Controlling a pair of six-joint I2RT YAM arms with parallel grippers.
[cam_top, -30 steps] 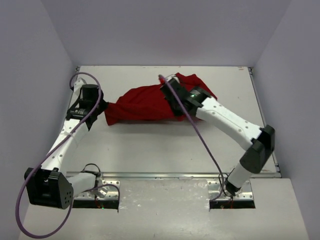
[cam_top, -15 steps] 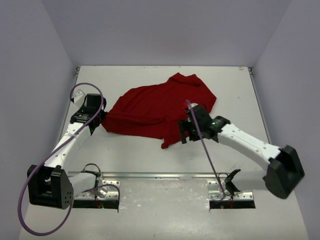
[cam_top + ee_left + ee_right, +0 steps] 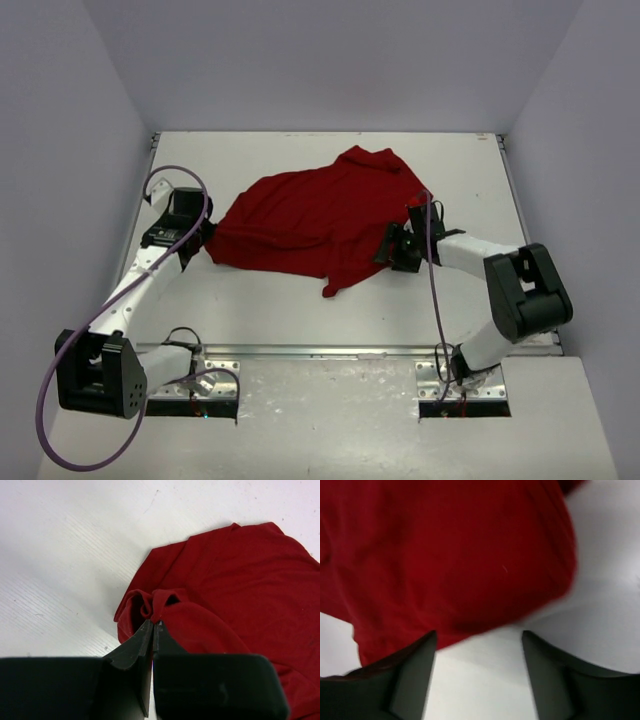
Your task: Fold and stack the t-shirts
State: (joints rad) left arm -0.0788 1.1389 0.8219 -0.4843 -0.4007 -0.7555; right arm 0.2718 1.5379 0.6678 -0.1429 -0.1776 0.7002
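Observation:
A deep-red t-shirt (image 3: 320, 212) lies spread and rumpled across the middle of the white table (image 3: 290, 305). My left gripper (image 3: 202, 240) is at the shirt's left end, shut on a bunched fold of it. In the left wrist view the fingertips (image 3: 152, 624) pinch that red fold (image 3: 160, 600) just above the table. My right gripper (image 3: 392, 250) stands open at the shirt's near right edge. In the right wrist view its fingers (image 3: 415, 672) are spread wide over bare table, with the t-shirt (image 3: 445, 555) hem just beyond them and nothing between them.
Grey walls close in the table on the left, back and right. A purple cable (image 3: 428, 290) hangs along the right arm and another loops by the left arm (image 3: 130, 290). The arm bases sit on the near ledge (image 3: 330, 400).
The right gripper dragged the shirt toward the near right, spreading it, then let go and opened. Its arm has since folded back. The left gripper kept its hold and shifted slightly nearer.

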